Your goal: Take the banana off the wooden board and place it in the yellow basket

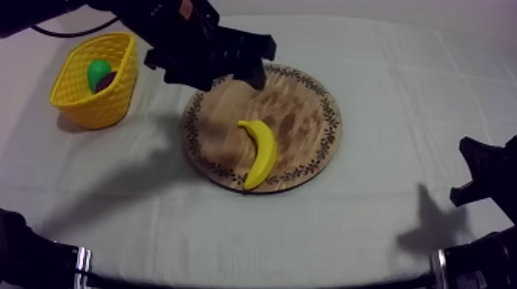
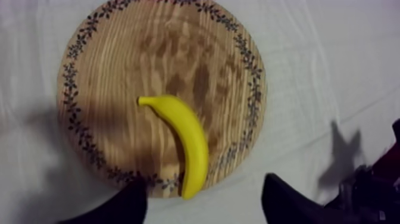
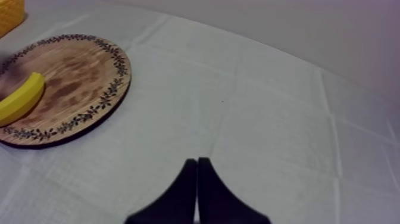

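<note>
Reaching in from the far left corner of the tabletop (image 1: 369,223), my left arm holds the left gripper (image 1: 260,66) above the far left rim of the wooden board (image 1: 304,107), which lies about the middle of the tabletop. In the top view the banana (image 1: 260,152) lies on the near half of that board, curved, with its near end at the board's near rim. The yellow basket (image 1: 115,96) stands near the far left corner, well apart from the board's rim, and holds a green fruit (image 1: 97,71) with a darker piece (image 1: 108,80) touching it; what that piece is I cannot tell. The right gripper (image 1: 483,171) sits low at the right edge of the tabletop, well apart from the board. In the left wrist view the camera looks straight down on the board and the banana. The left gripper's two black fingers stand wide apart with nothing held, one to each side of the banana and above it, not touching it. In the right wrist view the right gripper's fingers lie pressed together as a narrow wedge over bare cloth, holding nothing. Beyond them lies the board with one end of the banana on it, and a corner of the basket shows past the board's far rim.
</note>
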Controlling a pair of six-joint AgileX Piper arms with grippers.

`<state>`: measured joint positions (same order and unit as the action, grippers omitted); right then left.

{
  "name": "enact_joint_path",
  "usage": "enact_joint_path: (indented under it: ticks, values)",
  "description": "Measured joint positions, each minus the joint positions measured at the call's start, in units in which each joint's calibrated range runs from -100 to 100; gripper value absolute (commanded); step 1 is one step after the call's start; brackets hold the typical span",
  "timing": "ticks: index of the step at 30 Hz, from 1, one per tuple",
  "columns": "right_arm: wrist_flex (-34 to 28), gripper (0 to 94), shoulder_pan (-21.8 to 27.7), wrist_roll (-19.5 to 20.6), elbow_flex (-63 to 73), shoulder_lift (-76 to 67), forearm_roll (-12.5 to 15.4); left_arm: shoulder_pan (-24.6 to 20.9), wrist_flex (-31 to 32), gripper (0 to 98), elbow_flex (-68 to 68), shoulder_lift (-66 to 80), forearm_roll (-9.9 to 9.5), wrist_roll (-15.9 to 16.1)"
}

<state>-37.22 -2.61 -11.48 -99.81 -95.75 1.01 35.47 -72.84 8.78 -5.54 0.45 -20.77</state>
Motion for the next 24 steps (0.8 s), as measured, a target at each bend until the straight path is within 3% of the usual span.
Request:
enact_joint_path:
  ticks: [7, 15, 24]
  values:
    - [-0.07, 0.3, 0.00, 0.00, 0.00, 0.00, 0.00, -0.24, -0.32, 94.7, -2.94, -6.13, 1.72, -0.63]
    - [-0.07, 0.3, 0.00, 0.00, 0.00, 0.00, 0.00, -0.42, -0.14, 92.5, -2.96, -12.43, 3.05, -1.38]
    - [-0.15, 0.3, 0.00, 0.02, 0.00, 0.00, 0.00, -0.44, -0.60, 88.7, -5.03, -20.84, 5.09, -0.12]
